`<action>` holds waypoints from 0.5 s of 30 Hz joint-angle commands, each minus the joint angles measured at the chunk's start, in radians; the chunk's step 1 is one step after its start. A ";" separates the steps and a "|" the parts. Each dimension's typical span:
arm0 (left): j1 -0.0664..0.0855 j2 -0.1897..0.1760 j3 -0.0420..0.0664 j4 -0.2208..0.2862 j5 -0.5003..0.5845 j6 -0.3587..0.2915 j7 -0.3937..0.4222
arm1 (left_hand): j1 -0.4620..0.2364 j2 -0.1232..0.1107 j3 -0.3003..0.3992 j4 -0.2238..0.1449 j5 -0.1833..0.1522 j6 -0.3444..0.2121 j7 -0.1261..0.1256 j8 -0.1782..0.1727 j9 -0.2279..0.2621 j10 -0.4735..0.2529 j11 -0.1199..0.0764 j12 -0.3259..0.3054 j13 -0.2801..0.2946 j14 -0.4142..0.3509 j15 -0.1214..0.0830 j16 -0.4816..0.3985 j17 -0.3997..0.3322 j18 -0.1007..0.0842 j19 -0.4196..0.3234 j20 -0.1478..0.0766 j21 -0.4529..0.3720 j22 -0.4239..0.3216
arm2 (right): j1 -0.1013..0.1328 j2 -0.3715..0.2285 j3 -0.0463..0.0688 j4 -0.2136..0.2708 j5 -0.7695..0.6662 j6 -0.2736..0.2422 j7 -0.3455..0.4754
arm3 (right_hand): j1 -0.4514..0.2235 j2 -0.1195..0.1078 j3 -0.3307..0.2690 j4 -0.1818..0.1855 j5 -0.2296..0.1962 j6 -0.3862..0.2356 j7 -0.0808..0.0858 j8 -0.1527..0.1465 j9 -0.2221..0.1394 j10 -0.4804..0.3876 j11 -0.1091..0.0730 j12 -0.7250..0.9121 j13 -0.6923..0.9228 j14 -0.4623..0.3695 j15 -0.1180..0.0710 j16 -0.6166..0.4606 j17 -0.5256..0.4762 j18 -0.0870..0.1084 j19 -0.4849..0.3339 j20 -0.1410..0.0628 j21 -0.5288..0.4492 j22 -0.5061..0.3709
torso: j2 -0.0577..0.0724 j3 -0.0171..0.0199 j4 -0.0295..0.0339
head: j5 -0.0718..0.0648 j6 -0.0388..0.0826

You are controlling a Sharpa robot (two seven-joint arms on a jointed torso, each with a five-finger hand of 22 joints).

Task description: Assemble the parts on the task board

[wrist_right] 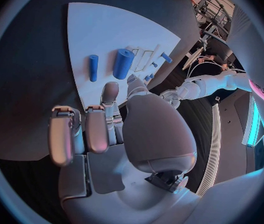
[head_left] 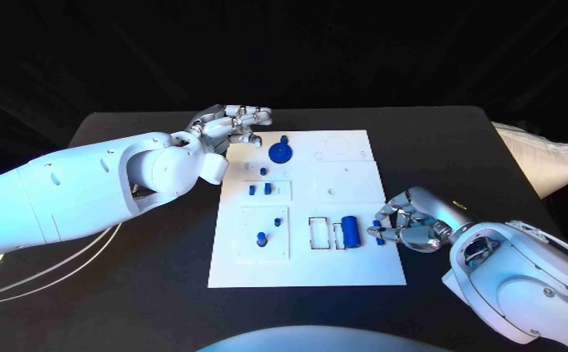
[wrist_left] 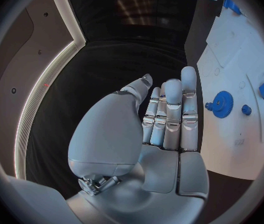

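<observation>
Blue gear [head_left: 281,153] just beside left robot hand [head_left: 230,128], untouched.

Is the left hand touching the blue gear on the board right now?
Apart. In the left wrist view, bare white task board shows between the left hand and the blue gear.

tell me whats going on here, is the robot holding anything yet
Not yet. The robot is working at a white task board that carries small blue parts. Its left hand hovers at the board's far left corner, next to a blue gear, fingers out straight and holding nothing. Its right hand sits at the board's right edge, close to a thin blue peg and a thicker blue cylinder, also with nothing in it.
</observation>
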 commanded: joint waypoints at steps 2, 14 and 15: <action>-0.002 0.002 0.000 0.000 0.001 0.020 0.005 | 0.003 0.008 -0.004 0.000 -0.001 -0.007 -0.001 0.004 -0.001 -0.007 0.003 0.006 0.001 -0.004 0.000 0.004 -0.001 0.019 0.000 0.004 -0.006 -0.001 | -0.008 0.027 -0.001 -0.020 -0.034 0.036 -0.060 | -0.035 0.013 -0.025 0.002 0.016 0.000 -0.005 0.014 0.003 0.008 0.001 0.041 0.053 0.049 -0.010 0.009 0.007 -0.019 0.009 -0.002 0.006 0.058 | 0.000 -0.0007 0.0029 | -0.001 0.000; -0.003 0.001 0.000 0.000 0.000 0.020 0.002 | 0.003 0.008 -0.004 0.000 -0.001 -0.007 -0.001 0.004 -0.001 -0.007 0.003 0.006 0.001 -0.004 0.000 0.004 -0.001 0.019 0.000 0.004 -0.006 -0.001 | -0.037 0.097 -0.003 -0.061 -0.024 0.023 -0.069 | -0.084 0.031 -0.067 0.003 -0.013 -0.005 -0.006 0.030 0.003 0.014 0.001 0.086 0.119 0.049 -0.010 0.014 0.014 -0.020 0.010 -0.001 0.008 0.062 | 0.001 -0.0010 -0.0002 | 0.001 -0.001; -0.003 0.001 0.000 0.000 0.000 0.020 0.002 | 0.003 0.008 -0.004 0.000 -0.001 -0.007 -0.001 0.004 -0.001 -0.007 0.003 0.006 0.001 -0.004 0.000 0.004 -0.001 0.019 0.000 0.004 -0.006 -0.001 | -0.038 0.101 -0.003 -0.064 -0.024 0.028 -0.069 | -0.088 0.032 -0.072 0.003 -0.015 -0.006 -0.006 0.032 0.003 0.015 0.001 0.091 0.126 0.049 -0.010 0.015 0.015 -0.020 0.010 -0.001 0.009 0.063 | 0.001 -0.0014 -0.0007 | 0.002 -0.002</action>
